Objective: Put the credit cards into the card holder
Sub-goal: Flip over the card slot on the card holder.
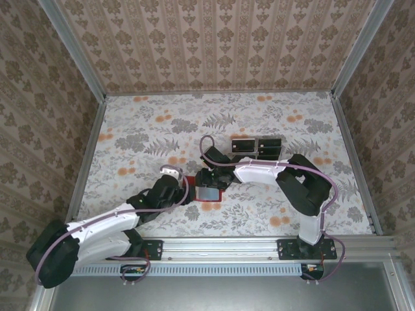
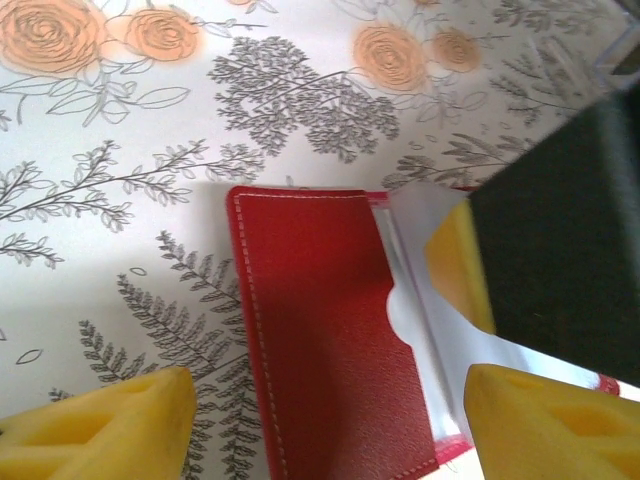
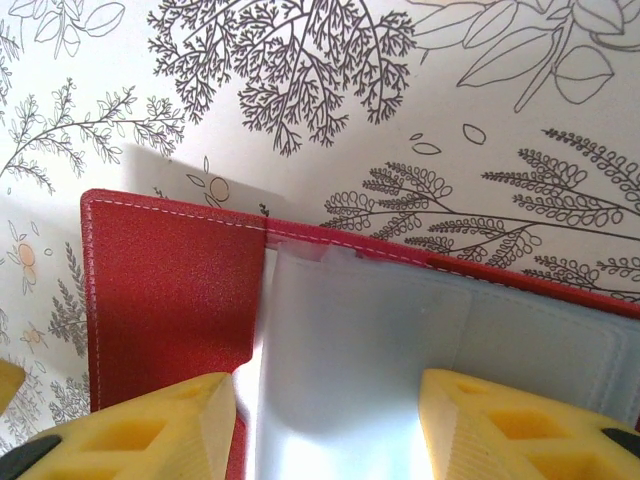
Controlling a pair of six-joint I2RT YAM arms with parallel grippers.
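Observation:
The red card holder [image 2: 320, 330] lies open on the floral table, its clear inner sleeves [image 2: 415, 300] turned up. My left gripper [image 2: 330, 400] is open, its yellow fingers [image 2: 100, 430] standing either side of the red flap without touching it. My right gripper [image 3: 328, 400] is open just above the clear sleeves [image 3: 400, 330], which bulge up between its fingers [image 3: 520, 425]. From above, both grippers meet over the card holder [image 1: 218, 197], left gripper [image 1: 183, 190] beside right gripper [image 1: 209, 189]. The black credit cards [image 1: 243, 145] lie flat behind them.
The cards sit in a clear divided tray [image 1: 258, 139] just beyond the right arm. Walls with patterned paper close the table on three sides. The right gripper's black body [image 2: 560, 250] crowds the right of the left wrist view.

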